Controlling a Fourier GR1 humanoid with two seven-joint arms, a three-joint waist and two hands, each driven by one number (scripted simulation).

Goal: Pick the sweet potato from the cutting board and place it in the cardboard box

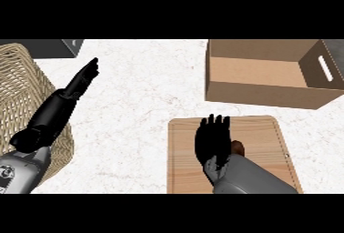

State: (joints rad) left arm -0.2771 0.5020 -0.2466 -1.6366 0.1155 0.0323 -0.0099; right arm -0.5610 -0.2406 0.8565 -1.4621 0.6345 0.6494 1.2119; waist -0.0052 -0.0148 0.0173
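Two hands show: your right hand (213, 139), fingers straight, covers the sweet potato (237, 147) on the cutting board (262, 136); left hand (79, 84) open. Cardboard box (259, 93) bears no readable writing.

A woven wicker basket (27, 86) sits at the left side of the surface (141, 104), cut off by the view's left edge. Its weave is tan and straw-coloured, and its rounded rim curves from the upper left down toward the lower left. Only part of it shows. Just beyond the basket, at the upper left corner, lies a dark grey object (57, 48), partly hidden by the basket's rim; what it is cannot be told. The surface is white, with a faint pale speckled, marbled pattern, and it fills the middle of the view.
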